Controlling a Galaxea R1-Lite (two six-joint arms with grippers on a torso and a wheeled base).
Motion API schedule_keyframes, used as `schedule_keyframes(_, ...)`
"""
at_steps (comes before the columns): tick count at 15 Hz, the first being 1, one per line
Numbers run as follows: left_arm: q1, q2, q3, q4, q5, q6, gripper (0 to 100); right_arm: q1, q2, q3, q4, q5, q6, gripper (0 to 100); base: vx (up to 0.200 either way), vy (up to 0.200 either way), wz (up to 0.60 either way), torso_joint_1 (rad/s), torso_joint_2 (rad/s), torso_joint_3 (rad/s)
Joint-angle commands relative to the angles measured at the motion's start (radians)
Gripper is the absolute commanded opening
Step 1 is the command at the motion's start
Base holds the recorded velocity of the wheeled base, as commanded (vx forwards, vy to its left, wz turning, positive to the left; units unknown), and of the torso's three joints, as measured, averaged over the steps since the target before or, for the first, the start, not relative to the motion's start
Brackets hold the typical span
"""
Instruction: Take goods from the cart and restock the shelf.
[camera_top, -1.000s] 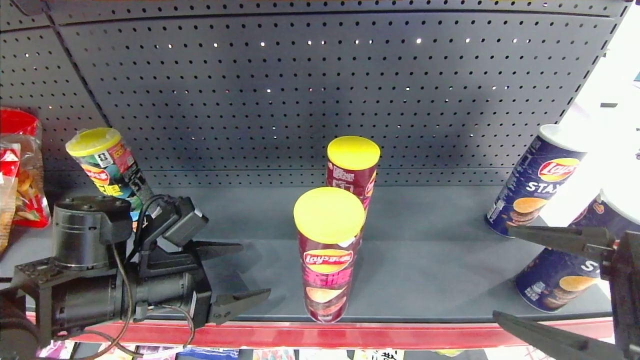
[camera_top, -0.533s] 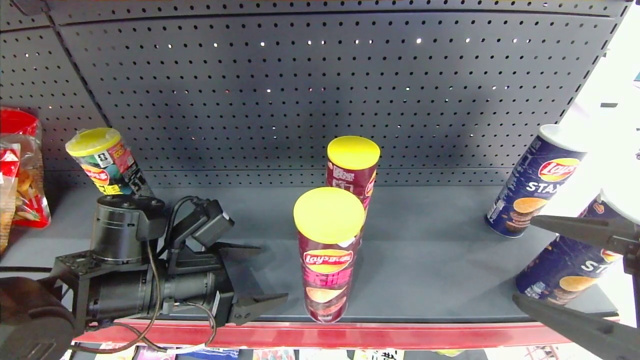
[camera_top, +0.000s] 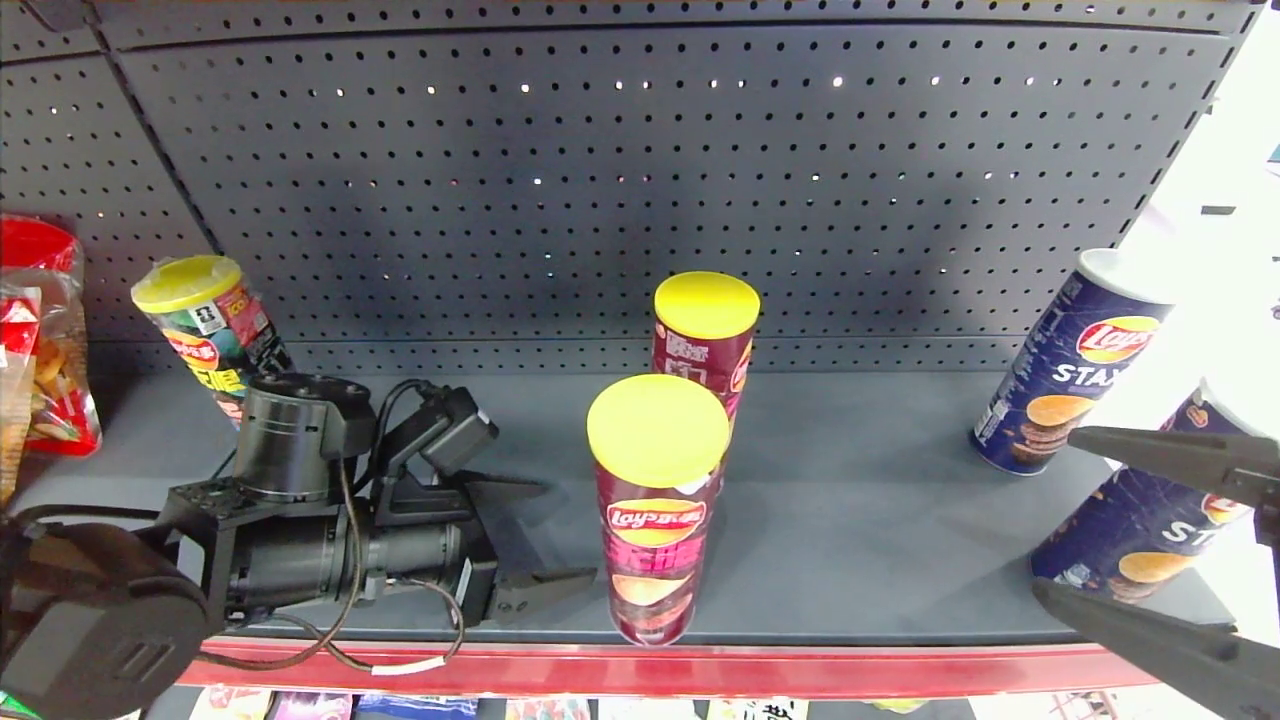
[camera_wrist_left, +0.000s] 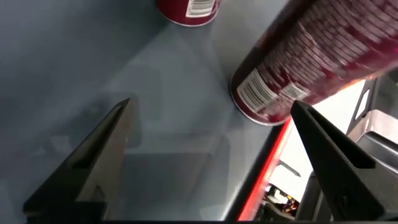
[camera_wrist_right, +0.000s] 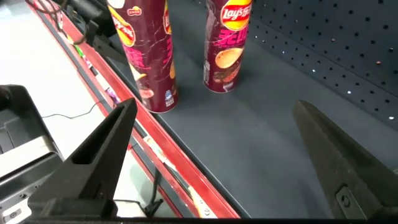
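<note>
Left hand (camera_top: 565, 532), spread and empty, has slid along the shelf (camera_top: 860, 530) toward the front can (camera_top: 655, 510), now just ahead of it. Right hand (camera_top: 1055, 512), also spread and empty, has drawn back. Probably a nudge or regrip of a can already shelved, 1 of 2 red ones.

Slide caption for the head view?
Left claw open beside the front maroon can on the shelf; right claw open.
</note>
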Motion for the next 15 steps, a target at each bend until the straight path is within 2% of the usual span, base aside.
schedule_keyframes(1, -0.010, 0.023, -0.014, 0.000, 0.001, 0.002, 100, 0.000, 0.004, -0.002, 0.000, 0.001, 0.001, 100, 0.000, 0.000, 0.00, 0.000, 0.00, 0.000)
schedule_keyframes(8, -0.013, 0.062, -0.059, 0.000, 0.001, 0.002, 100, 0.000, 0.005, -0.008, 0.000, 0.001, 0.004, 100, 0.000, 0.000, 0.00, 0.000, 0.00, 0.000)
schedule_keyframes(15, -0.024, 0.062, -0.057, 0.000, 0.001, 0.004, 100, 0.000, 0.013, -0.011, 0.000, 0.002, 0.018, 100, 0.000, 0.000, 0.00, 0.000, 0.00, 0.000)
